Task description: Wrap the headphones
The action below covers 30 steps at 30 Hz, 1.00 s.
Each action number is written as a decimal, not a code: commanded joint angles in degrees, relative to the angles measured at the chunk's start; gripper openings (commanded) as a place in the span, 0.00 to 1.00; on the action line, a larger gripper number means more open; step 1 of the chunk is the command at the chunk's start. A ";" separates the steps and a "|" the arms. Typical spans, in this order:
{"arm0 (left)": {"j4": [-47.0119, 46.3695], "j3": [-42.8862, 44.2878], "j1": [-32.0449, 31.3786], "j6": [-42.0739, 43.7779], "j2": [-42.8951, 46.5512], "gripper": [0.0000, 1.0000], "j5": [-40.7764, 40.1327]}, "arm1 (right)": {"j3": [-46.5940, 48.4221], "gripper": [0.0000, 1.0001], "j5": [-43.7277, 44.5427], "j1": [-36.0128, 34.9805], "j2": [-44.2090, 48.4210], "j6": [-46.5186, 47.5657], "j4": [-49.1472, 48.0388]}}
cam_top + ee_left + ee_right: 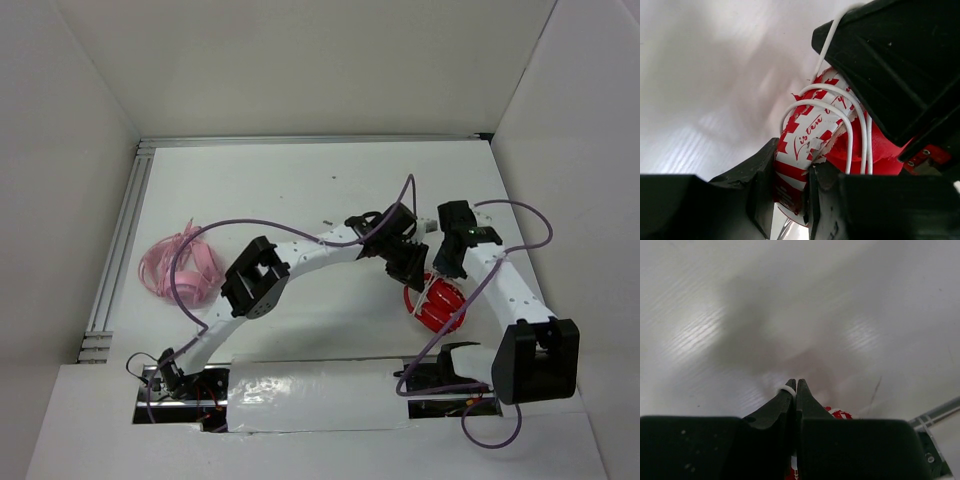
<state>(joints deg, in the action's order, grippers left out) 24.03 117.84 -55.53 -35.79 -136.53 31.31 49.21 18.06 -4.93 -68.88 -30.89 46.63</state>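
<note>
Currently we list: red headphones (pixel 438 304), on the table (pixel 300 190) right of centre; our left gripper (pixel 790 192) clamped on their headband (pixel 800 145); our right gripper (pixel 796 384) pinching the white cable (pixel 786 389).

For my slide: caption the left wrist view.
Left gripper clamps the red headphones, white cable looped over them.

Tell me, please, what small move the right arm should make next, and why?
Probably carry the white cable another turn around the band of the headphones. The right gripper is pinched shut on the cable, the left gripper clamps the headphones, and only a few loops lie across the band.
</note>
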 commanded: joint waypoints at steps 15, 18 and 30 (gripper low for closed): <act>2.51 -1.38 -0.90 -4.82 -0.58 0.37 -14.17 | -1.40 0.20 2.15 3.61 -4.85 -8.13 -4.88; 2.69 -2.00 -0.99 -4.64 -0.49 0.43 -14.43 | -1.75 0.24 1.80 3.61 -5.47 -7.95 -5.32; 6.46 -2.70 -1.07 -2.35 4.34 0.91 -19.53 | -1.49 0.34 -1.45 3.61 -2.84 -6.72 -5.94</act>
<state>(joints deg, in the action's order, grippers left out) 29.85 115.63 -56.38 -38.98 -136.73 13.30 47.44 17.12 -1.72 -74.22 -37.63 42.70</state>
